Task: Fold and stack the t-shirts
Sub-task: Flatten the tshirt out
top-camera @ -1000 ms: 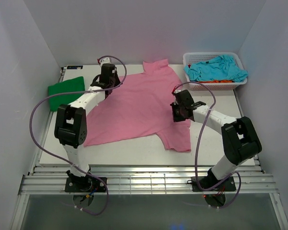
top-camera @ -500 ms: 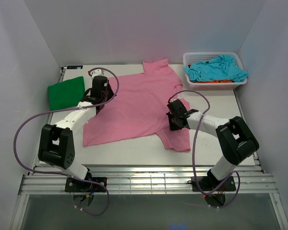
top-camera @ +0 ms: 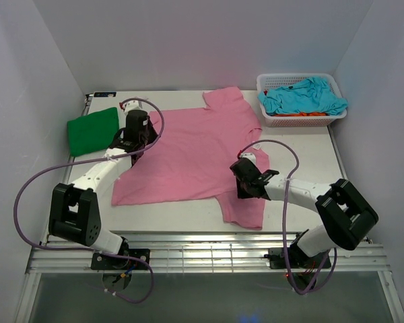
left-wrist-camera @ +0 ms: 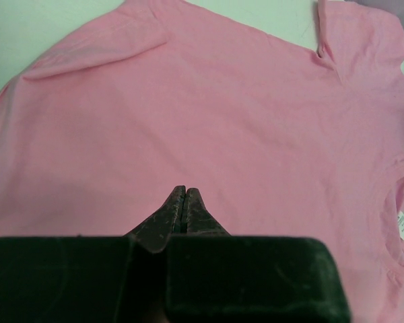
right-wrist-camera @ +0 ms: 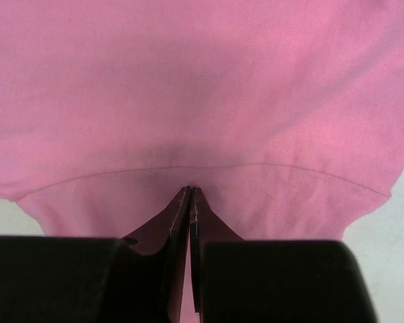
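Observation:
A large pink t-shirt (top-camera: 188,151) lies spread flat on the white table, with one sleeve near the front edge. My left gripper (top-camera: 139,136) is shut above the shirt's left edge; in the left wrist view its closed gripper (left-wrist-camera: 183,190) hangs above the pink cloth (left-wrist-camera: 222,101). My right gripper (top-camera: 241,183) is shut on the shirt near the front sleeve seam; in the right wrist view this gripper (right-wrist-camera: 190,190) pinches pink cloth (right-wrist-camera: 202,81). A folded green t-shirt (top-camera: 93,130) lies at the far left. A turquoise t-shirt (top-camera: 303,96) and an orange one (top-camera: 311,114) lie in the basket.
A white mesh basket (top-camera: 297,122) stands at the back right corner of the table (top-camera: 337,202). White walls close in the table on the left, back and right. Purple cables loop from both arms.
Both grippers have moved toward the near edge, the right one dragging the pink t-shirt with it; the shirt now lies closer to the front and left.

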Motion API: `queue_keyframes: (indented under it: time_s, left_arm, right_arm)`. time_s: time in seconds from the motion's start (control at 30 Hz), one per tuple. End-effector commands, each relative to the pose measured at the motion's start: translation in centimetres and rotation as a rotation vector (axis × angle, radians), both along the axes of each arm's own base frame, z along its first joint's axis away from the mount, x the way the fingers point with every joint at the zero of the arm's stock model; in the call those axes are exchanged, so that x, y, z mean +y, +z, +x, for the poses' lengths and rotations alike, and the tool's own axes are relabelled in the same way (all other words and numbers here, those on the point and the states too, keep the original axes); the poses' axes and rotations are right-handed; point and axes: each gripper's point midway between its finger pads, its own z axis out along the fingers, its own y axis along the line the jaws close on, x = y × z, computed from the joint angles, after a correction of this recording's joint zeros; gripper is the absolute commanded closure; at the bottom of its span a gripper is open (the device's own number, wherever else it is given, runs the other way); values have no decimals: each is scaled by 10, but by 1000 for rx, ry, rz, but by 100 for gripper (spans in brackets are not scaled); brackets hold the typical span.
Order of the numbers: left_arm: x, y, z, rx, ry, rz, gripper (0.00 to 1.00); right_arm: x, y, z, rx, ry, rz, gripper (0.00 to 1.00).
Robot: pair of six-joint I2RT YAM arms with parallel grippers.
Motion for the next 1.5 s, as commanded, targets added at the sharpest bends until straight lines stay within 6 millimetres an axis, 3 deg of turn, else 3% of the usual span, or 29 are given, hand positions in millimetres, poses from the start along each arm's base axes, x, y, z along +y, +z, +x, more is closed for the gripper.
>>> queue_keyframes:
  time_s: [0.0, 0.33, 0.4, 0.43, 0.57, 0.6, 0.67, 0.73, 0.77, 0.9, 1.0, 1.2, 1.47]
  left_arm:
    - [3, 24, -7, -54, 14, -11, 100]
    - [10, 8, -2, -5, 48, 32, 100]
    - [13, -6, 0, 42, 64, 62, 100]
    - [14, -23, 4, 85, 73, 82, 100]
    - [10, -51, 30, 133, 72, 127, 99]
    - [10, -55, 35, 140, 65, 145, 92]
    - [9, -76, 46, 174, 68, 178, 83]
    - [10, -73, 64, 155, 83, 207, 70]
    - [11, -75, 69, 156, 88, 218, 69]
    - [12, -77, 101, 130, 124, 261, 69]
    - [12, -76, 119, 102, 131, 289, 69]
    - [17, -66, 139, 33, 170, 339, 68]
    - [24, -88, 163, 56, 197, 433, 67]
  right_arm:
    - [-47, -23, -51, 172, -45, -162, 92]
    - [-56, 6, -53, 115, -71, -148, 92]
    - [-53, 15, -48, 84, -66, -126, 85]
    - [-51, 20, -45, 65, -63, -115, 80]
    - [-33, 54, -24, -54, -11, -43, 48]
    - [-30, 62, -19, -74, 1, -32, 41]
    - [-18, 88, -5, -137, 16, 4, 38]
    - [-14, 109, 5, -199, 44, 16, 33]
    - [-9, 125, 12, -239, 47, 37, 31]
    - [-3, 157, 25, -324, 75, 53, 28]
    - [-2, 167, 28, -346, 87, 55, 27]
    - [-7, 167, 33, -363, 84, 17, 23]
    - [-4, 156, 39, -340, 101, 7, 22]
